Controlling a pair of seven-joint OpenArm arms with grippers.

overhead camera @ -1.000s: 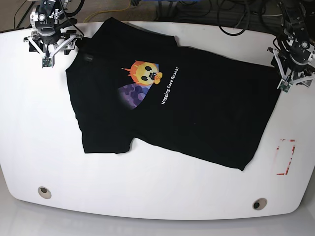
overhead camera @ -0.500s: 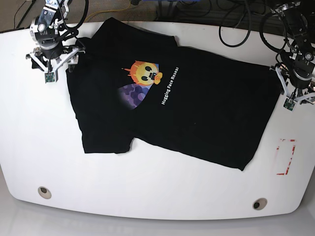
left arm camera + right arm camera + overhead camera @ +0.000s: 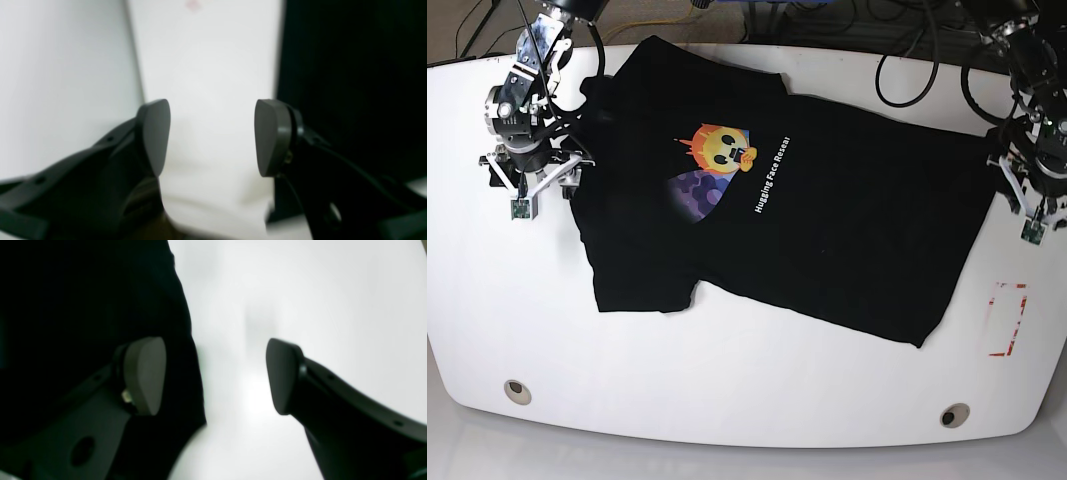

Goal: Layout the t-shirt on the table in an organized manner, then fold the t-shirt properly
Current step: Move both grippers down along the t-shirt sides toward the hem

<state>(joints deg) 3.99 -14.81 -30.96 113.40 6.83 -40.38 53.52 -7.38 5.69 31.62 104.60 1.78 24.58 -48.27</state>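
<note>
Base view: both arms have come toward the near side along the shirt's two ends over the last second. The right gripper (image 3: 527, 180) was up by the collar corner and now sits lower, beside the sleeve/shoulder edge. The left gripper (image 3: 1034, 195) has slid down the hem side to about mid-hem. The t-shirt (image 3: 827, 230) hasn't shifted: it lies flat, print up, across the middle of the table (image 3: 727, 400), collar end at this view's left, hem at its right, slightly skewed. My read: layout is done or nearly so, and the arms are lining up on opposite edges for a first fold grab. Both arms reach in from the far edge with wrists pointing down at the table.

Left wrist view: left gripper (image 3: 211, 136) is released, pads wide apart, only bare white table between them. The black cloth (image 3: 350, 66) runs just beside the right-hand pad. Nothing held.

Right wrist view: right gripper (image 3: 217, 376) is also released and empty. One pad hangs over the shirt edge (image 3: 83, 306), the other over table, so the jaws straddle the cloth border. Blurry, but the pad isn't touching fabric.
</note>
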